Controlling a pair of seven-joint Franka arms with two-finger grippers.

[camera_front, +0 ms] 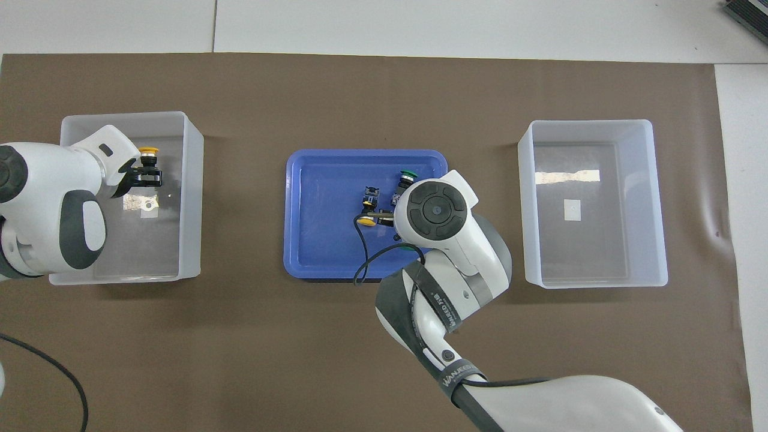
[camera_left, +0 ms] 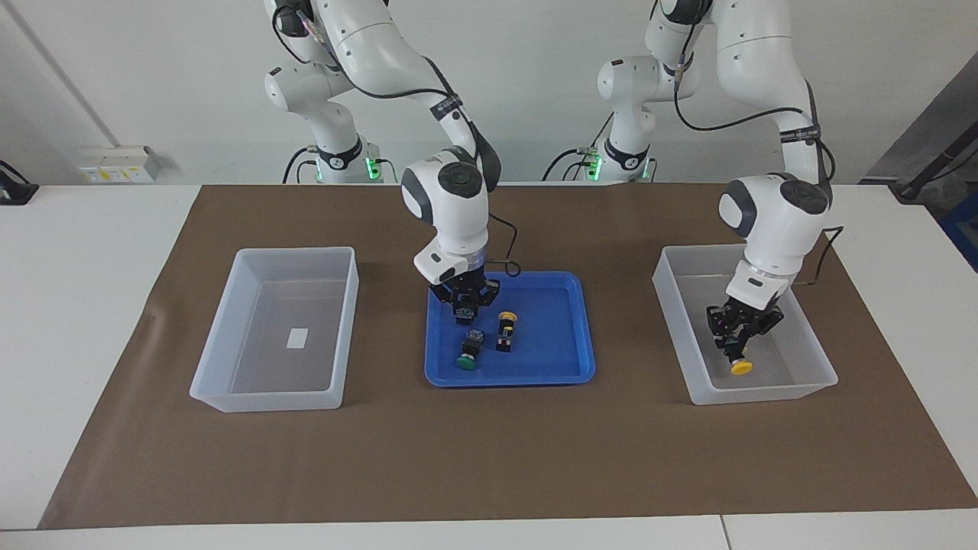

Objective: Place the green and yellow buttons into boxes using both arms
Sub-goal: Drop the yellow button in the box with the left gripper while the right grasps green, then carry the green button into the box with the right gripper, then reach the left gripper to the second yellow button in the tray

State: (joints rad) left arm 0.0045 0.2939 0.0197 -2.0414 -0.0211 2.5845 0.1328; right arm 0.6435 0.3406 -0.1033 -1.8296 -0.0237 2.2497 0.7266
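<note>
My left gripper (camera_left: 735, 345) is down inside the box (camera_left: 817, 359) at the left arm's end, shut on a yellow button (camera_left: 740, 368) that is held sideways close to the box floor. It also shows in the overhead view (camera_front: 148, 152). My right gripper (camera_left: 466, 309) hovers low over the blue tray (camera_left: 569, 336), just nearer to the robots than a green button (camera_left: 467, 357) and beside a second yellow button (camera_left: 505, 328). Both lie on their sides in the tray. The other box (camera_left: 229, 336) holds only its label. A second green button shows partly under my right wrist in the overhead view.
A brown mat (camera_left: 489, 458) covers the table under the tray and both boxes. In the overhead view the right arm's wrist (camera_front: 437, 210) covers part of the tray (camera_front: 312, 240) and hides its gripper.
</note>
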